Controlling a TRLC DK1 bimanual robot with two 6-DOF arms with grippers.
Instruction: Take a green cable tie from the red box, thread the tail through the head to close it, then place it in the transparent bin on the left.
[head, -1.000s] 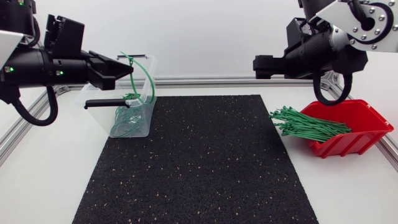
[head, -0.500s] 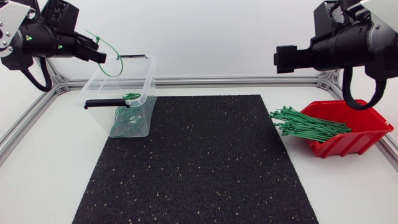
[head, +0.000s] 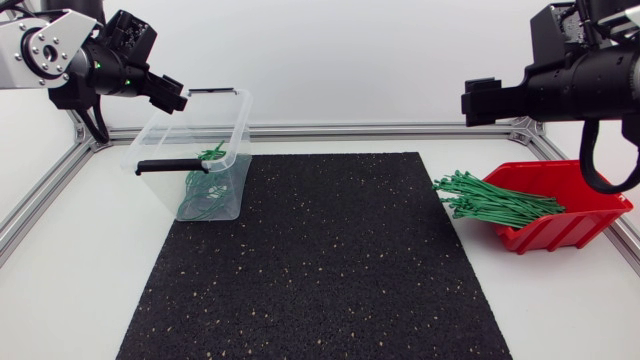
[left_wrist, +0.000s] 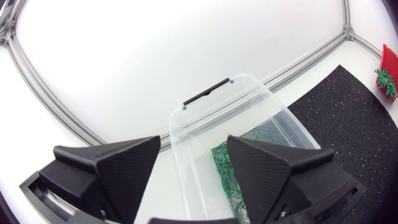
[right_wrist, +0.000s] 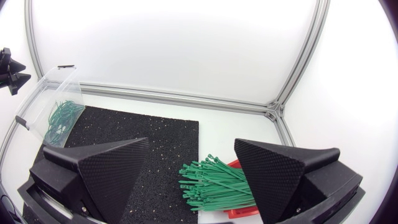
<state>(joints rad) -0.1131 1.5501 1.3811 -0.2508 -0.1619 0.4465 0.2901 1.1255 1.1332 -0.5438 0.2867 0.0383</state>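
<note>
**Closed green cable ties** (head: 203, 192): a tangle of loops lying in the bottom of the transparent bin (head: 236, 125), below and just ahead of the left fingers (left_wrist: 118, 168) and touching neither of them.

**Left fingers:** held in the air over the bin's far left rim, spread wide, with nothing between them.

**Transparent bin:** upright on the white tabletop (head: 60, 300), at the far left corner of the black speckled mat (head: 320, 260). A black handle crosses its near rim.

**Loose green cable ties** (head: 497, 200): a straight bundle spilling from the open front of the red box (head: 585, 215), heads reaching the mat's right edge.

**Right fingers** (right_wrist: 106, 168): high above the tabletop near the red box, spread wide and empty. The bundle lies well below them, untouched.
</note>
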